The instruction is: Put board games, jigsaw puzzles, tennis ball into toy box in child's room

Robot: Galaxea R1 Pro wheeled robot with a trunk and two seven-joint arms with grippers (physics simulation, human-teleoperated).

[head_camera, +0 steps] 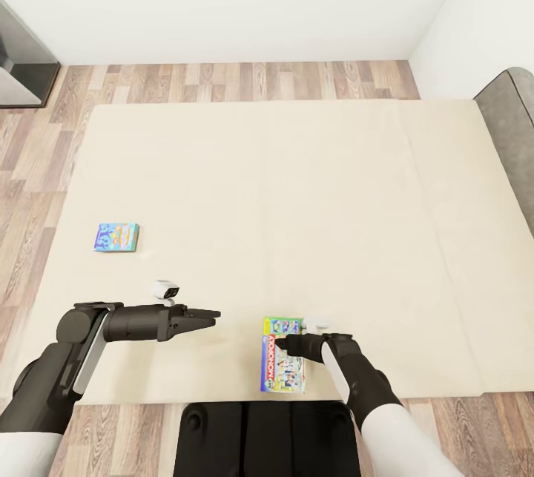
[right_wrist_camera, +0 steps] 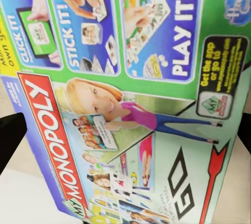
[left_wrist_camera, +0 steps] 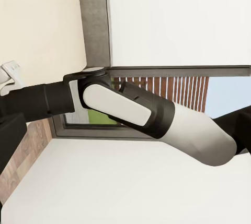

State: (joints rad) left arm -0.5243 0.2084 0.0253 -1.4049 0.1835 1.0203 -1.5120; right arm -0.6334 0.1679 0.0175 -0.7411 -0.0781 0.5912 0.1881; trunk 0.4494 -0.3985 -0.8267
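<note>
Two board games lie on the beige bed [head_camera: 297, 188]. The small blue board game [head_camera: 117, 237] rests near the bed's left side, apart from both arms. The larger green-edged Monopoly box [head_camera: 282, 377] lies flat near the bed's front edge. My right gripper [head_camera: 285, 346] hovers right over its upper half, open. In the right wrist view the box [right_wrist_camera: 130, 98] spans the gap between the dark fingertips [right_wrist_camera: 10, 140] at either side. My left gripper [head_camera: 213, 313] points right above bare mattress, open and holding nothing, left of the Monopoly box.
The grey headboard [head_camera: 512, 121] rises at the right, and a white wall stands behind the bed. Wood-plank floor [head_camera: 222, 80] runs round it, with a dark cabinet [head_camera: 22, 61] at far left. My base [head_camera: 259, 440] touches the front edge. The left wrist view catches my right arm [left_wrist_camera: 130, 109] and a window [left_wrist_camera: 178, 91].
</note>
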